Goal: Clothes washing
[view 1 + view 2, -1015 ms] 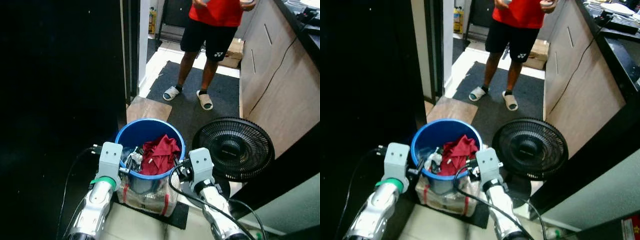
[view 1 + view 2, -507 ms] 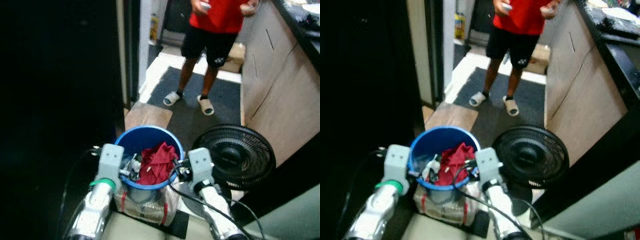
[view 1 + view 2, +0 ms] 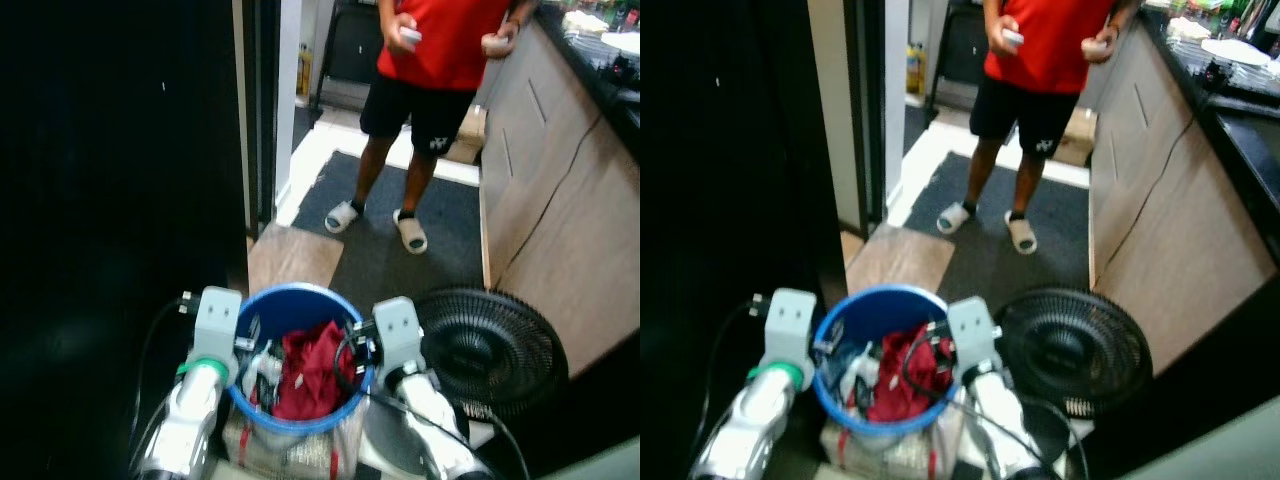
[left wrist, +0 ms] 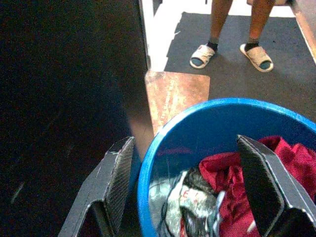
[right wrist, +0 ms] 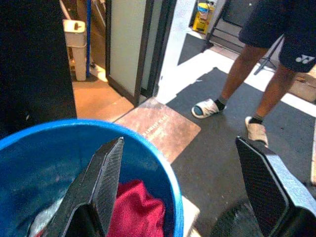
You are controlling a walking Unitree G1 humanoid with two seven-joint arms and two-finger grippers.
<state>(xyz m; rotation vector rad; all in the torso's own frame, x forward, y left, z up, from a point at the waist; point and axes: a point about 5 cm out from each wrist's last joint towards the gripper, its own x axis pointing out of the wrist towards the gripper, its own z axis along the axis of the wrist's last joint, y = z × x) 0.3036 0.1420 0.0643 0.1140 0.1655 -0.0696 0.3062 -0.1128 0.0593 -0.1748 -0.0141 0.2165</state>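
Note:
A blue bucket point(image 3: 300, 306) stands in front of me on a plastic-wrapped package point(image 3: 345, 450). Inside lie a red garment point(image 3: 312, 362) and some grey-white laundry point(image 4: 190, 205). My left gripper point(image 4: 185, 190) is open and straddles the bucket's left rim, one finger outside, one inside. My right gripper point(image 5: 180, 190) is open too and straddles the right rim point(image 5: 170, 182) the same way. From the head, both silver arms flank the bucket, the left gripper point(image 3: 248, 350) and the right gripper point(image 3: 352, 348) at its rim.
A black floor fan point(image 3: 490, 350) lies close to the bucket's right side. A person in a red shirt and black shorts point(image 3: 440, 70) stands ahead on a dark rug point(image 3: 385, 260). Wooden cabinets point(image 3: 560, 210) line the right, a dark wall point(image 3: 110, 200) the left.
The whole picture has slid downward, so the camera has moved. The bucket stays between my two grippers. The person's hands have come more fully into view.

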